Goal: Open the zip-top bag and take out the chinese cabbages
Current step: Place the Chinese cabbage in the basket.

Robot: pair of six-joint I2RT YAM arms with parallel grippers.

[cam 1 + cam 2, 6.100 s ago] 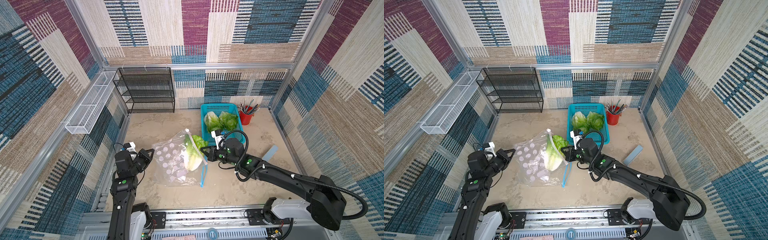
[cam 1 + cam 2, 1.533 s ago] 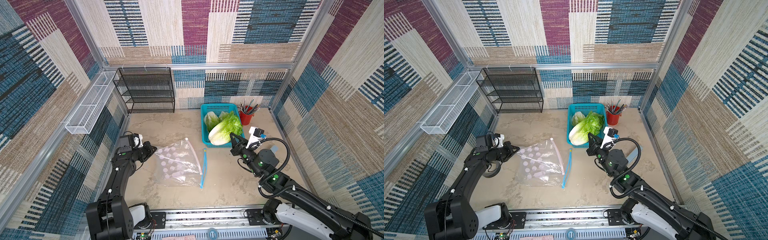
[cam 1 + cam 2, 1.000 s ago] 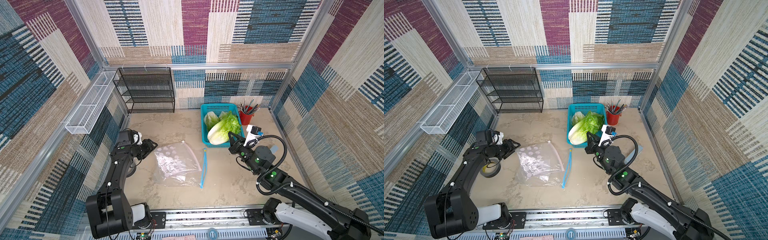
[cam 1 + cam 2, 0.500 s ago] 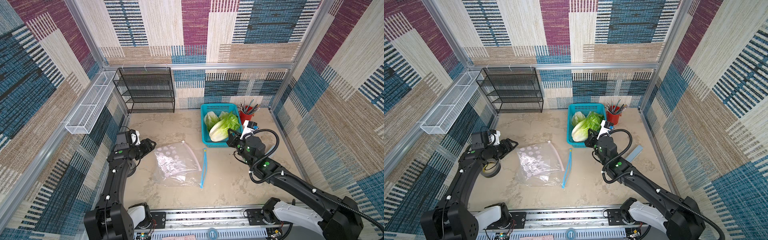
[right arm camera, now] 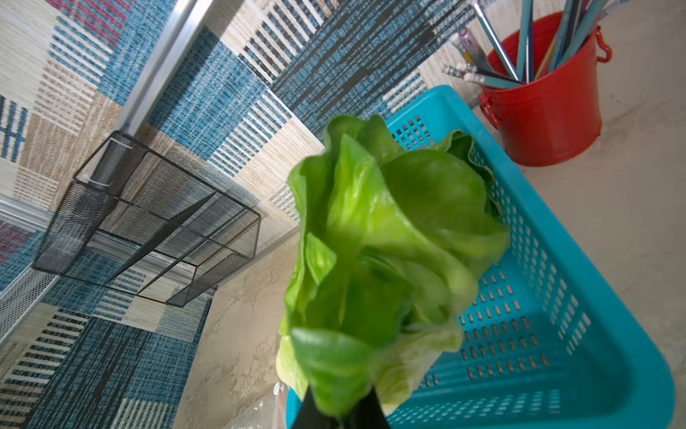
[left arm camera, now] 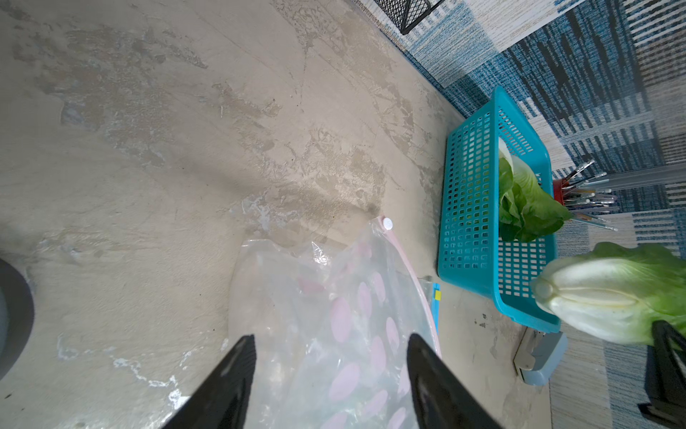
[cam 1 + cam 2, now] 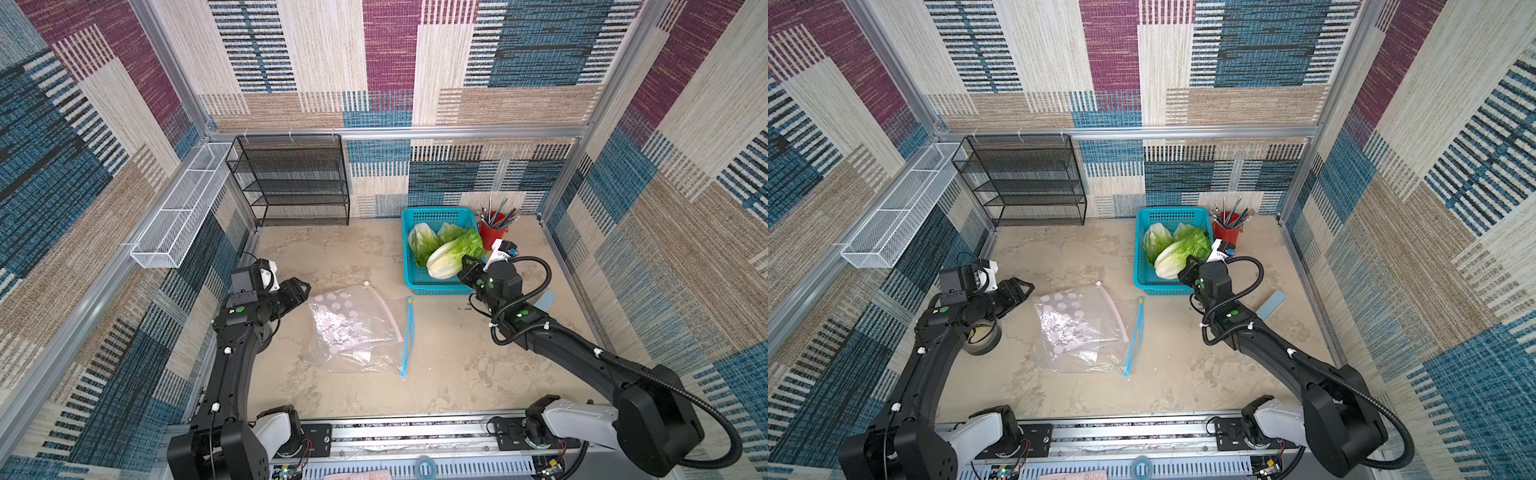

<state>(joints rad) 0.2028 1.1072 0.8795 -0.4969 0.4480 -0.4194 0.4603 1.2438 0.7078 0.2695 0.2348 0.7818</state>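
Green-and-white chinese cabbages (image 7: pixel 451 255); teal basket (image 7: pixel 432 212); red bucket (image 7: pixel 491 235); clear bag (image 7: pixel 353 328) dotted pale pink.

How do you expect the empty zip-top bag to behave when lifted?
The zip-top bag lies crumpled and thin, so it will probably sag limply. Empty and clear, it likely weighs little and may slide when pushed.

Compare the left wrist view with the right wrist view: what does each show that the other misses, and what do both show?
Only the left wrist view: the open left hand, the pink dots of the zip-top bag, the blue strip beside it, and the white base of the held cabbage. Only the right wrist view: the shelves of the black mesh rack; the left wrist view catches just a corner. Both: the held cabbage, the teal basket and the red pencil bucket.
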